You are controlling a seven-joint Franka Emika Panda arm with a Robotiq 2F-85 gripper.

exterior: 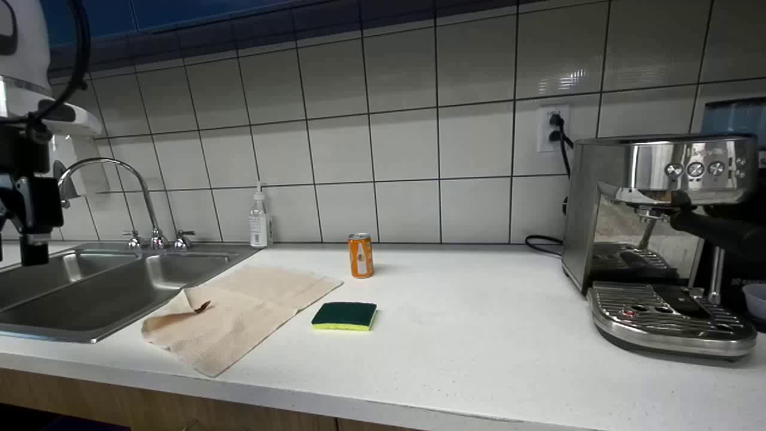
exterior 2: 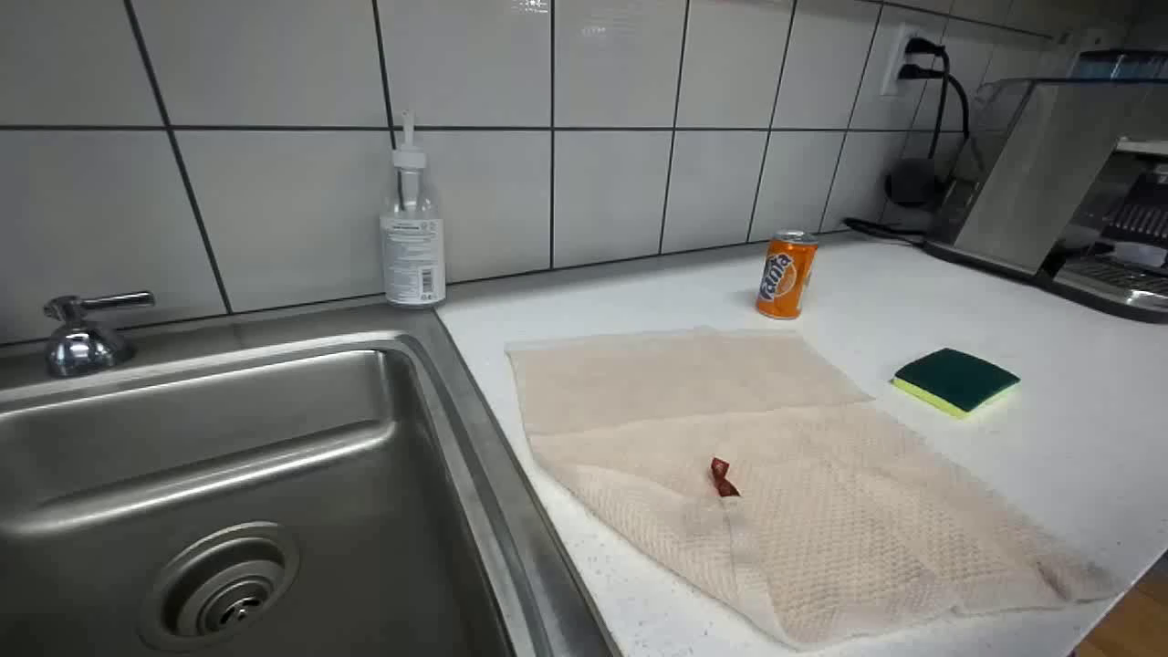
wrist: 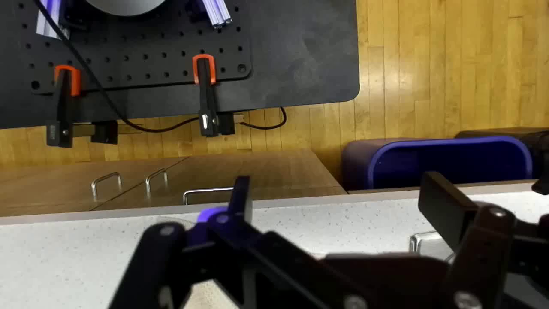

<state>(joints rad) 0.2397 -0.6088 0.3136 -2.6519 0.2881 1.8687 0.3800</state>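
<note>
Gripper (wrist: 336,184) spread wide, with jaws well apart and nothing in hold. Poised well above the surface (exterior: 467,335), and only partly in frame at the left edge of an exterior view, across the sink (exterior 2: 497,484) as seen from there. Seen in the wrist view over the front strip of the surface, with a corner of the sink close beside one jaw and a blurred bit of beige cloth (exterior 2: 803,484) low down, partly hidden behind the gripper.

Cloth just right of the sink in both exterior views, spread mostly flat, with a folded-over part on the sink side and a small dark red scrap (exterior 2: 723,478) at the fold. Next to the cloth, on the side away from the sink, a sponge (exterior 2: 956,380) lying flat, dark green over yellow. Farther back, near the tiled wall (exterior: 407,143), an orange Fanta can (exterior 2: 787,276), upright. At the back corner of the sink, a clear pump bottle (exterior 2: 413,242), also upright. Behind the basins, an arched faucet (exterior: 149,206). Well off to the right, a steel coffee machine (exterior: 652,167). Also in the wrist view, two orange-tipped clamps (wrist: 206,94) on a black table (wrist: 300,56), and a purple bin (wrist: 360,165) beside wooden cabinets (wrist: 266,171).
</note>
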